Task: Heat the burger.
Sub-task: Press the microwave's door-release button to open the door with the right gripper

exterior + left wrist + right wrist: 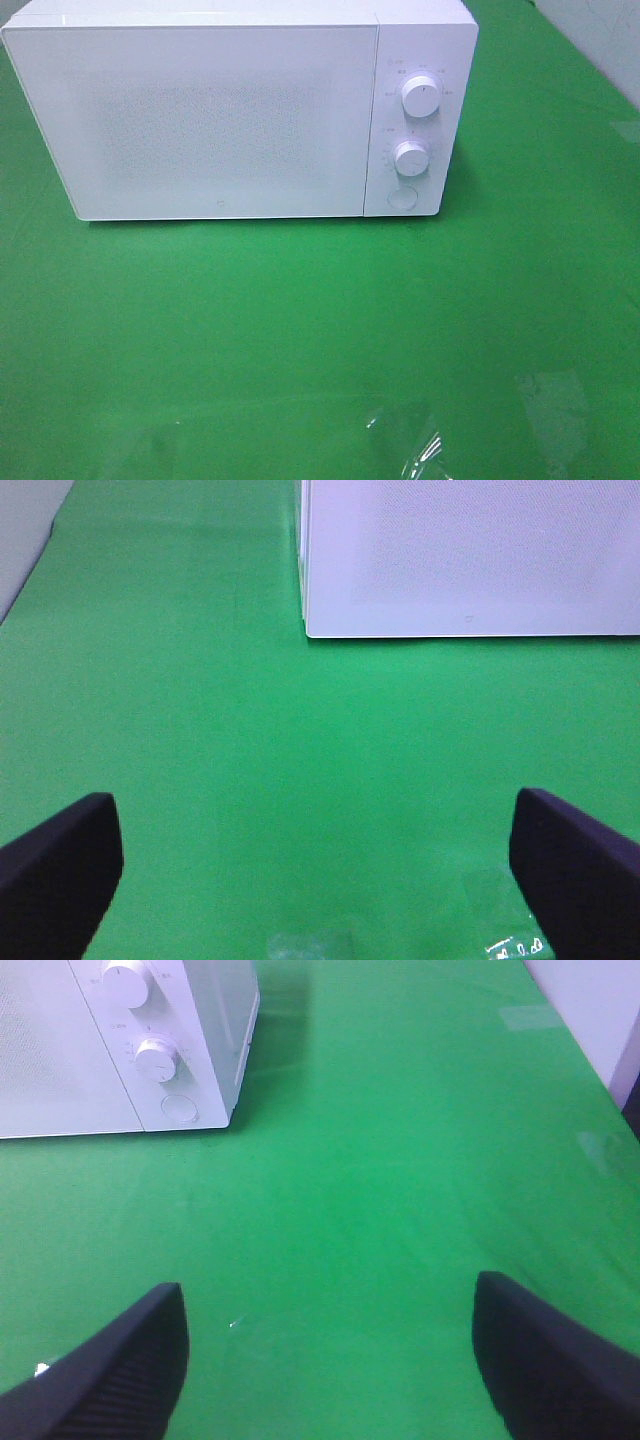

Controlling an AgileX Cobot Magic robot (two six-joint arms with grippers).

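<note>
From the high camera, a white microwave [220, 120] stands at the back of a green table cover [300, 330], its door shut and facing forward. On the control panel to the right of the door sit an upper knob [420, 97] and a lower knob [411, 157], with a round button [402, 196] just below them. Near the front edge of the cover lies a patch of clear shiny film [415, 450], crinkled and catching light. Neither arm shows in this view. In the left wrist view, the left gripper [318, 870] hangs above bare green cover with its jaws spread wide, one dark fingertip [60, 865] at each side of the picture and nothing between them. Ahead of it is the lower corner of the microwave's closed door, well apart from the fingers. A scrap of the clear film lies on the cover close to one fingertip. In the right wrist view, the right gripper [335, 1360] is likewise spread wide over bare green cover, its two dark ribbed fingers [125, 1360] holding nothing. Ahead and to one side stand the microwave's control panel, with both knobs and the button, and its plain side wall. The burger shows in none of the three views, so where it is cannot be told
</note>
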